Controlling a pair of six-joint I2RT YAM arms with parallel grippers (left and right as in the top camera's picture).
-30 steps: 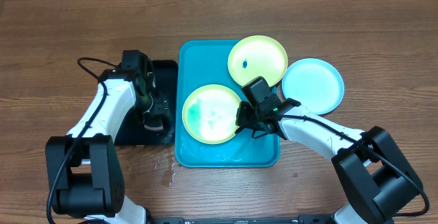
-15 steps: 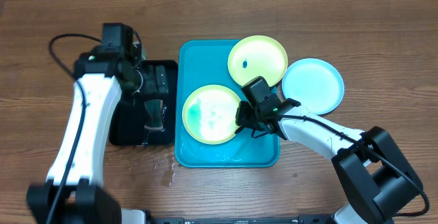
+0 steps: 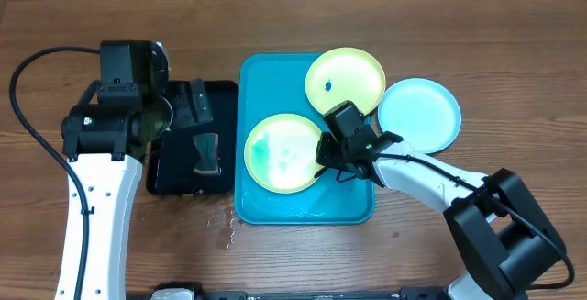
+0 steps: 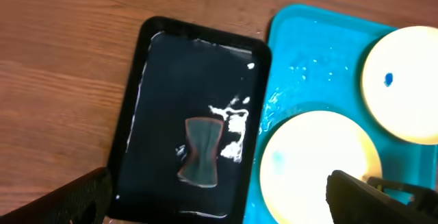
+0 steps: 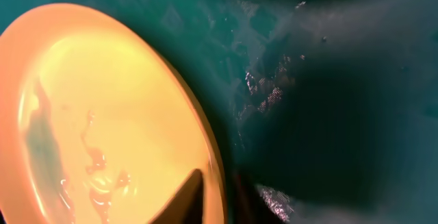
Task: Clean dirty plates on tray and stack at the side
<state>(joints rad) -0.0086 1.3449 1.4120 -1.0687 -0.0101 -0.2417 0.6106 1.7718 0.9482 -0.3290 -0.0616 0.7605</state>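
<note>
The turquoise tray (image 3: 266,80) holds a pale yellow-green plate (image 3: 284,151) smeared with green, at its front left. My right gripper (image 3: 327,158) is shut on this plate's right rim; in the right wrist view one finger lies on the plate (image 5: 102,114) and one under its edge, gripper (image 5: 215,200). A second yellow-green plate (image 3: 345,82) with a blue speck rests on the tray's back right corner. A light cyan plate (image 3: 419,115) lies on the table right of the tray. My left gripper (image 3: 165,112) is open and empty, raised over the black tray, gripper (image 4: 222,207).
A smaller black tray (image 3: 174,176) stands left of the turquoise one, wet, with a grey hourglass-shaped pad (image 3: 207,153) in it; both show in the left wrist view, pad (image 4: 200,151). Water drops (image 3: 225,231) lie on the wooden table by the turquoise tray's front left corner.
My left arm has lifted up and to the left out of the black tray, leaving the grey pad there. The right gripper and the plates have not moved.
</note>
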